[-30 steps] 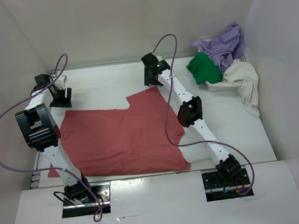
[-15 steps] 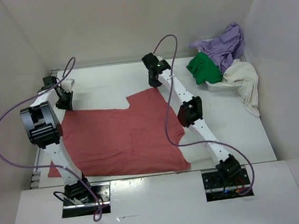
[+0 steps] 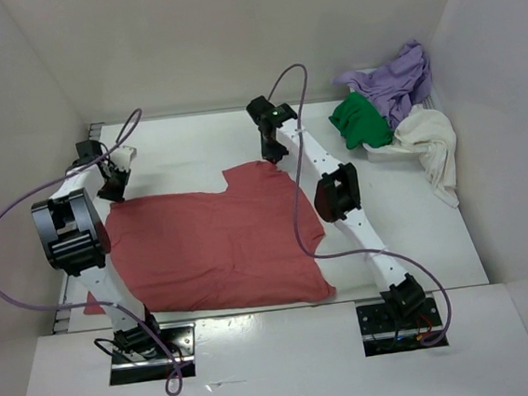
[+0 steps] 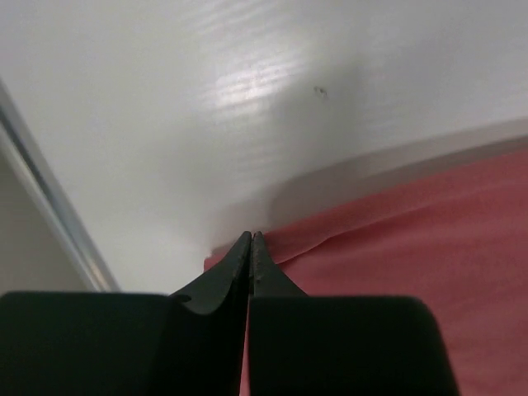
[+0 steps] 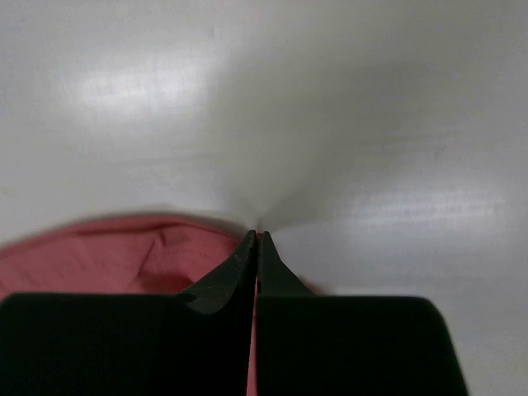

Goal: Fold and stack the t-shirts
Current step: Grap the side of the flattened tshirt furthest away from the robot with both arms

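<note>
A salmon-red t-shirt (image 3: 217,249) lies spread flat on the white table (image 3: 184,149). My left gripper (image 3: 111,195) is at its far left corner; in the left wrist view the gripper (image 4: 252,236) is shut with a strip of the red cloth (image 4: 396,247) pinched between the jaws. My right gripper (image 3: 276,157) is at the far right corner, by the sleeve. The right wrist view shows this gripper (image 5: 257,234) shut on the red cloth's (image 5: 107,256) edge. A green t-shirt (image 3: 360,121), a lavender one (image 3: 397,77) and a cream one (image 3: 432,144) lie heaped at the back right.
The heap sits in and over a white basket (image 3: 378,151) in the back right corner. White walls enclose the table on the left, back and right. Purple cables (image 3: 4,223) loop off both arms.
Both grippers have gone from open to shut on the red shirt's far corners. The left gripper moved nearer onto its corner; the right shifted slightly nearer.
</note>
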